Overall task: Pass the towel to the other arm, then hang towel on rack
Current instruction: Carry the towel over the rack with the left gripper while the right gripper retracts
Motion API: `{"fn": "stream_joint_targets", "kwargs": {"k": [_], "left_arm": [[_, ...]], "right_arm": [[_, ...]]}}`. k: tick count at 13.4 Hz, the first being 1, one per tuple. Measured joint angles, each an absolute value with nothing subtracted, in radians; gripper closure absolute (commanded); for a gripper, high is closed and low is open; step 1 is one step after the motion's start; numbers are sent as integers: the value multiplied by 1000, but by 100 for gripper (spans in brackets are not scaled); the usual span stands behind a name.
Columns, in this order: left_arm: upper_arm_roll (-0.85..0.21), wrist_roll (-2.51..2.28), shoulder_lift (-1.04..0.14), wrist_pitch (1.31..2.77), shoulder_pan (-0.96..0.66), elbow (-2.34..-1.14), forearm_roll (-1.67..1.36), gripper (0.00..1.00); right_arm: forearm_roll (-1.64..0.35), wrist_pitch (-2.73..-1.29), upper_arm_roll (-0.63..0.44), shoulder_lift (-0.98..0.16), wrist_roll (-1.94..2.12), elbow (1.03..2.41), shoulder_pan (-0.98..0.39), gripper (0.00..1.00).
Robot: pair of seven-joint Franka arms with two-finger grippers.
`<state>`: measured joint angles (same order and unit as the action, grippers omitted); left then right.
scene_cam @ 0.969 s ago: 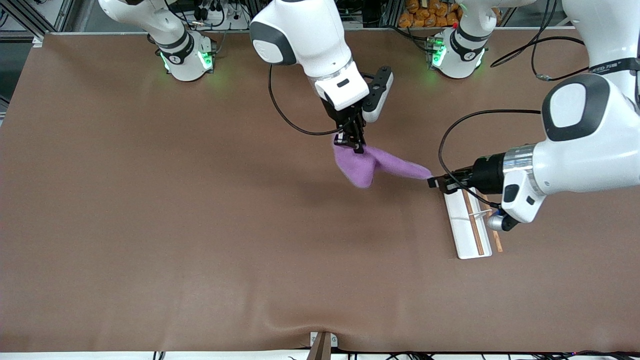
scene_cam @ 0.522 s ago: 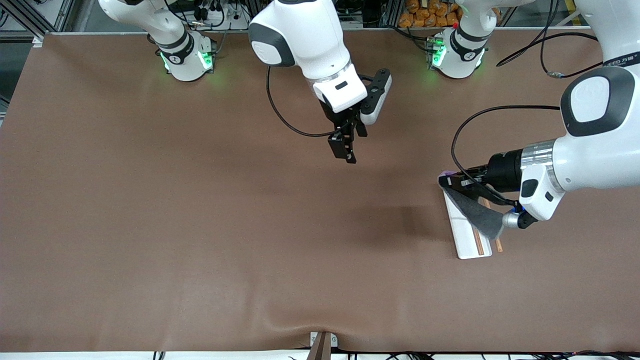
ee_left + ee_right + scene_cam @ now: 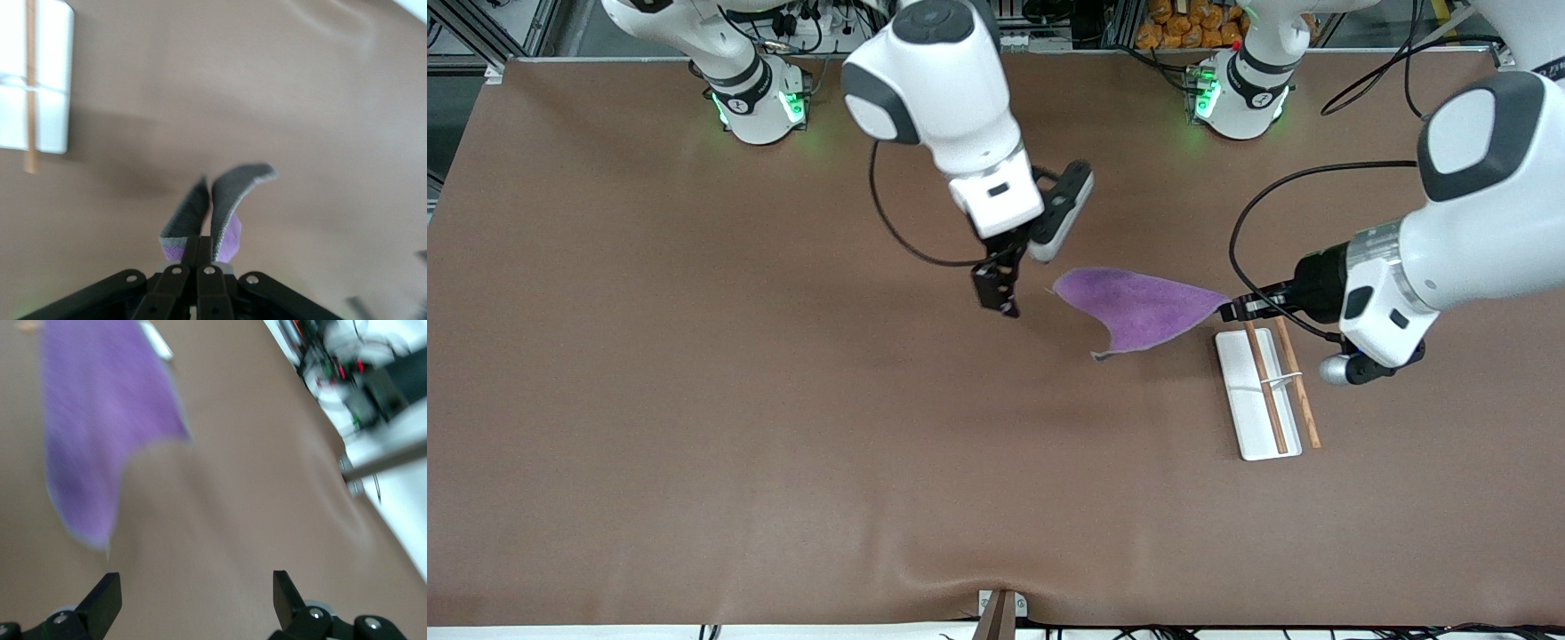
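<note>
one corner pinch: left gripper clamps towel, right gripper open, empty; swinging cloth could miss rack.

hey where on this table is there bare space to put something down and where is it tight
Bare brown table runs from the right gripper to the right arm's end, and along the edge nearest the front camera. It is crowded at the left arm's end: the left gripper holds the towel beside the rack.
</note>
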<state>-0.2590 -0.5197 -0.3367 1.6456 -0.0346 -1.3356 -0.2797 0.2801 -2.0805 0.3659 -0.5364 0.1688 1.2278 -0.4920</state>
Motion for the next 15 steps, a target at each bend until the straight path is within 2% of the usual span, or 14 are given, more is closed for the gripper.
{"fn": "stream_joint_targets", "kwargs": {"k": [7, 10, 15], "left_arm": [[-250, -520, -350, 1646, -82, -1339, -112, 100], [-247, -520, -371, 1646, -81, -1339, -63, 100], [-238, -507, -393, 1649, -71, -1339, 15, 100]], "right_arm": [[290, -1892, 353, -526, -258, 1230, -378, 0], [292, -1775, 349, -511, -299, 1230, -314, 0], [290, -1664, 349, -459, -307, 1237, -195, 0]]}}
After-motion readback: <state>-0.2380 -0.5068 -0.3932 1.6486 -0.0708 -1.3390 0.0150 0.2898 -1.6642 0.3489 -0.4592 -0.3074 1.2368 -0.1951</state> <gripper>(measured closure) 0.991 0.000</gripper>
